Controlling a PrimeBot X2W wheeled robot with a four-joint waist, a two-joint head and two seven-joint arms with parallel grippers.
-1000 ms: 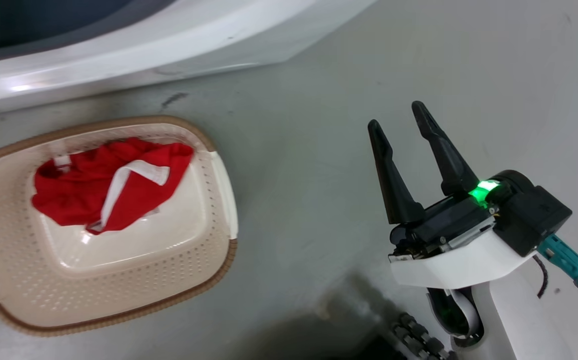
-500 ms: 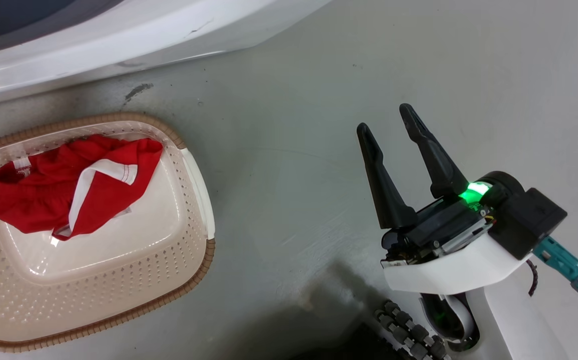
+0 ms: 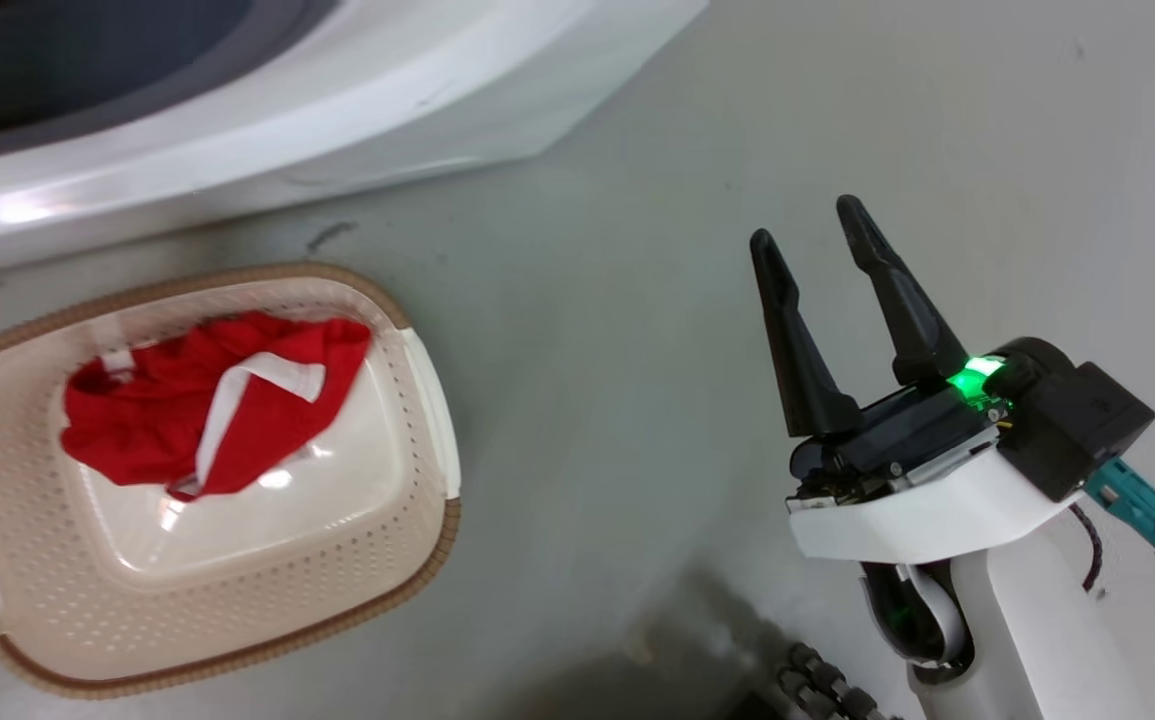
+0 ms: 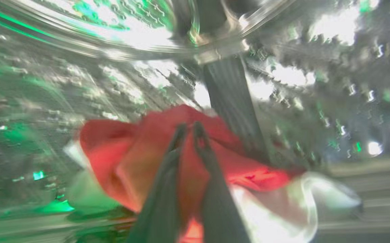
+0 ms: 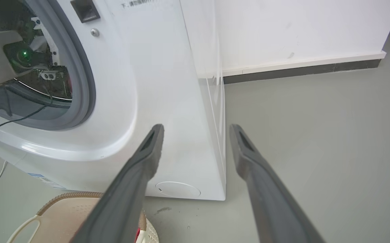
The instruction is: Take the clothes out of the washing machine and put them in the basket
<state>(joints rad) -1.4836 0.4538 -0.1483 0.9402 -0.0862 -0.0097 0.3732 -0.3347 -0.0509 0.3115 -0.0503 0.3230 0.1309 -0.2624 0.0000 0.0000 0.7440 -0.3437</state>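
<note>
Steel drum rib [image 4: 230,101] stands behind the left gripper [image 4: 189,130] pinching red cloth [image 4: 130,152]; right gripper [image 3: 805,222] gapes empty over grey floor [image 3: 617,300].

Dark tapered fingers [image 3: 803,350], white forearm [image 3: 1032,620], green light [image 3: 967,381]

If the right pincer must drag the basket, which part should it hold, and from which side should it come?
Probably the white handle on the basket end facing the right pincer, approached from above on that side: it stands up at the rim, thin enough for the open fingers.
</note>
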